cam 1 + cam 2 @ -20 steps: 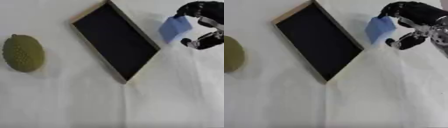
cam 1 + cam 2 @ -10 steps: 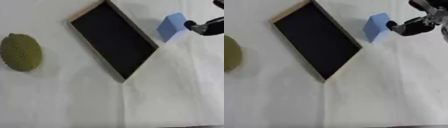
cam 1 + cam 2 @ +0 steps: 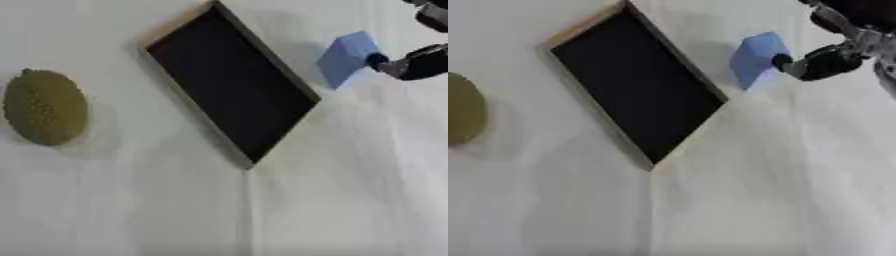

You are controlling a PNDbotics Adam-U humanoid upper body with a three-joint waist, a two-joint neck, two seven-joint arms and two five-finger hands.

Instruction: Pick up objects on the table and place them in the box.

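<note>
A blue block (image 3: 754,57) stands tilted on the white table just right of the box's upper right side. My right hand (image 3: 826,62) reaches in from the upper right corner; its thumb tip hovers above the block's right side, while its other fingers are raised at the top edge, apart from the block. The box (image 3: 178,26) is a shallow wooden-rimmed tray with a black inside, lying askew, with nothing in it. A knobbly green fruit (image 3: 45,107) lies at the far left. My left hand is out of sight.
White cloth covers the table (image 3: 262,210), with a fold line running down from the box's lower corner. Nothing else lies on it in these views.
My right hand, which was curled round the blue block, has let go and drawn back up and to the right. The block stays beside the box.
</note>
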